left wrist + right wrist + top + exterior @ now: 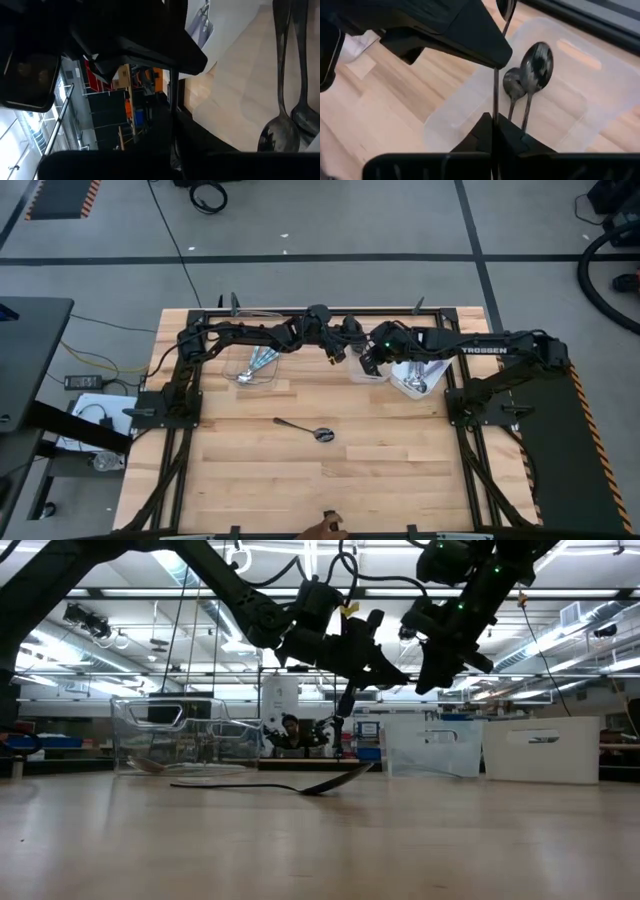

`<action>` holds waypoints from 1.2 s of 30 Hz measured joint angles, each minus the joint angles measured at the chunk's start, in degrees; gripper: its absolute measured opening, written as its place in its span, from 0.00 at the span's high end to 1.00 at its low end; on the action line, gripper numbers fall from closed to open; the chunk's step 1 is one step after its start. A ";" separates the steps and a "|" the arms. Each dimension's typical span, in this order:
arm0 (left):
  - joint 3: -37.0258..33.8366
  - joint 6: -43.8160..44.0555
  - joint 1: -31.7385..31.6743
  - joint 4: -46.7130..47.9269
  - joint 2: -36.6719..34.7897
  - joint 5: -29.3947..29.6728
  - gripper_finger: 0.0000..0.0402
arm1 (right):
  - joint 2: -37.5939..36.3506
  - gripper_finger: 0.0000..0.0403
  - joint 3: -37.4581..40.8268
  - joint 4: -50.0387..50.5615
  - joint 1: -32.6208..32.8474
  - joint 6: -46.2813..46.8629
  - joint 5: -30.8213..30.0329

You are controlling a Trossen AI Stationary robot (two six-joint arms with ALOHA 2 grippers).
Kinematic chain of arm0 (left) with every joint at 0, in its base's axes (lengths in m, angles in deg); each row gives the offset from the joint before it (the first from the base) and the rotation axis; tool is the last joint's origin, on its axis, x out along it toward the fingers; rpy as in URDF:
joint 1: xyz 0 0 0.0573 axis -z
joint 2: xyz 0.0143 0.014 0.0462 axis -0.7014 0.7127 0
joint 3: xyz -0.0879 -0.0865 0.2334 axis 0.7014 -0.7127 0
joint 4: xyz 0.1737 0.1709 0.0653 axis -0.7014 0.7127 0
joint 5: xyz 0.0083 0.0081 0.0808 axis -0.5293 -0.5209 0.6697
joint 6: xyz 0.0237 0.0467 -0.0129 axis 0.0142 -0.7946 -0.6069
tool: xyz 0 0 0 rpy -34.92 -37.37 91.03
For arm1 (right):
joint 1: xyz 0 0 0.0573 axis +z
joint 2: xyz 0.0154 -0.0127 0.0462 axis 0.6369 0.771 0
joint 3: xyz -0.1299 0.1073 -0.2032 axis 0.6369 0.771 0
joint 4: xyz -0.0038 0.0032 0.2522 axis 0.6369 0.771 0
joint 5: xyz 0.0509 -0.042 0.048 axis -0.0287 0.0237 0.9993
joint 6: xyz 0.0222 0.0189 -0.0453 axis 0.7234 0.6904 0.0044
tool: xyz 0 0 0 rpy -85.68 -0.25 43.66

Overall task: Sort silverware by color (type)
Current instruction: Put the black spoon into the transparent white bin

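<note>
Dark spoons (527,75), two, lying in clear container (580,107)

Overall light: bright and even in the high view, falling on the pale wooden plank surface (330,480) with only faint, soft shadows under the arms.
Source: long ceiling strip lights (180,565) shine in the low view, so the arms read as dark silhouettes against them.
Glare: the dark metal spoon lying on the surface (305,428) carries a small bright glint on its bowl.
Blur: the near surface in the low view is soft.
Wrist views: large black out-of-focus shapes fill the foreground; two dark spoons in the clear plastic container (527,75) show smeared reflections.
</note>
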 joint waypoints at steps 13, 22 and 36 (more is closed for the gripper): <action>0.00 13.56 2.21 1.47 -0.08 11.63 0.60 | 0.00 0.97 -0.02 2.66 -2.77 2.85 -1.06; -0.11 30.75 2.82 18.17 -3.31 12.53 0.63 | 0.12 0.97 0.32 4.65 -2.77 4.12 -2.84; -0.11 44.16 5.08 28.20 -7.02 11.72 0.77 | 7.30 0.97 4.90 -0.20 -4.82 4.23 -0.37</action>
